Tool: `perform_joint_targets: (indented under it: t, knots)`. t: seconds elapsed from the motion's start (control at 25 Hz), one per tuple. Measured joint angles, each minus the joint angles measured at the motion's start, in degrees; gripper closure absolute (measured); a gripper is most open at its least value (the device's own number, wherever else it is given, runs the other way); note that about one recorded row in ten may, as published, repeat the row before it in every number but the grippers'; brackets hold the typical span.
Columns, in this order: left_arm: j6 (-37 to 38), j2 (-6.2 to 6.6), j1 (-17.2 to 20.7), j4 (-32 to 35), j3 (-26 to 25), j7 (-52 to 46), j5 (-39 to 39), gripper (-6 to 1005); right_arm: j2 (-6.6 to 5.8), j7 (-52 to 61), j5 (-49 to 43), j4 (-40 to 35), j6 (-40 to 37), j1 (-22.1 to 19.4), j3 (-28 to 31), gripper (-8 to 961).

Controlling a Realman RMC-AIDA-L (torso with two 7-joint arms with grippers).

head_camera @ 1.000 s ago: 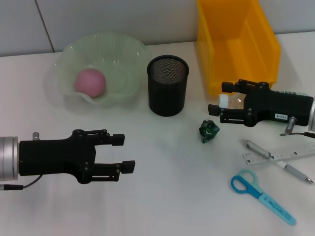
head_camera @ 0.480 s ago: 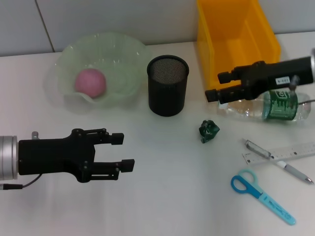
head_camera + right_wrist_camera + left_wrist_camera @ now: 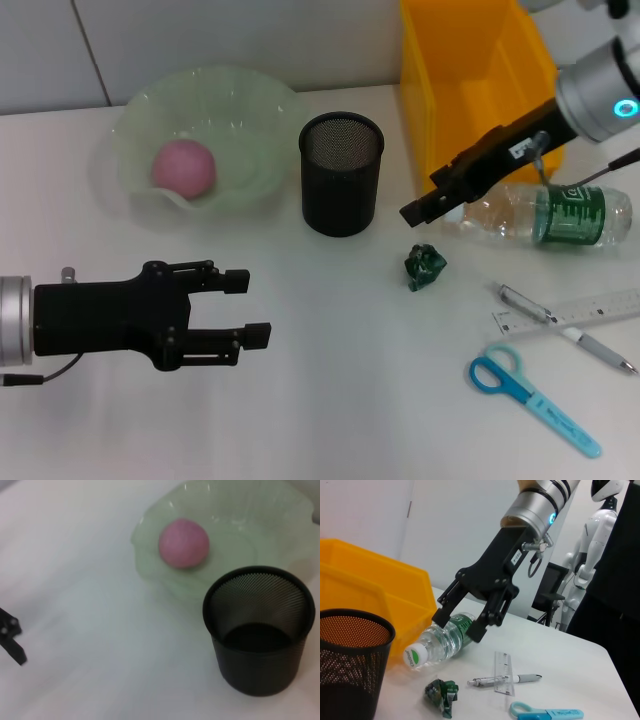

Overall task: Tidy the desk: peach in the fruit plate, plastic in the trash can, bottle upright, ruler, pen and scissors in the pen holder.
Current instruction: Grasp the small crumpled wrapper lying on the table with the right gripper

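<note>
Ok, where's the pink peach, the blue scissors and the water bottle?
Peach (image 3: 184, 167), head view, middle of the fruit.
Scissors (image 3: 535, 399), head view, on the blades near the handle.
Bottle (image 3: 560, 213), head view, on its green label.

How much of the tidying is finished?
Done: the peach sits in the fruit plate. In hand: nothing; the right pincer hangs open over the bottle, which lies on its side. The left pincer is open. Left: the plastic, ruler, pen and scissors lie on the desk; the pen holder looks empty.
</note>
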Motion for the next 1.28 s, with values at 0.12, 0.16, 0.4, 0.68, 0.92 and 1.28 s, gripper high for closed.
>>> perform_joint_targets:
  t: [0.12,0.16,0.4,0.68,0.92,1.28]
  knots:
    - [0.03,0.0,-0.01,-0.01,-0.13,-0.03,0.0,236,0.69,0.99,-4.79,2.0,0.84,2.7,-1.92,132]
    - [0.03,0.0,-0.01,0.0,-0.18,-0.04,0.0,236,0.9,1.18,-5.82,2.72,1.24,3.39,-2.91,132]
    - [0.21,-0.14,0.04,0.16,-0.28,-0.06,0.0,236,2.4,2.6,-8.59,5.79,6.73,5.26,-10.17,132]
    - [0.28,-0.18,0.08,0.2,-0.3,-0.06,0.01,237,3.54,4.05,-10.19,7.62,10.73,5.22,-14.14,132]
    - [0.29,-0.18,0.08,0.02,-0.3,-0.06,0.01,237,3.57,4.49,-10.33,8.63,12.26,4.79,-15.66,133]
    - [0.29,-0.18,-0.03,0.02,-0.38,-0.06,0.01,238,3.57,4.5,-10.98,11.67,14.91,4.92,-16.25,134]
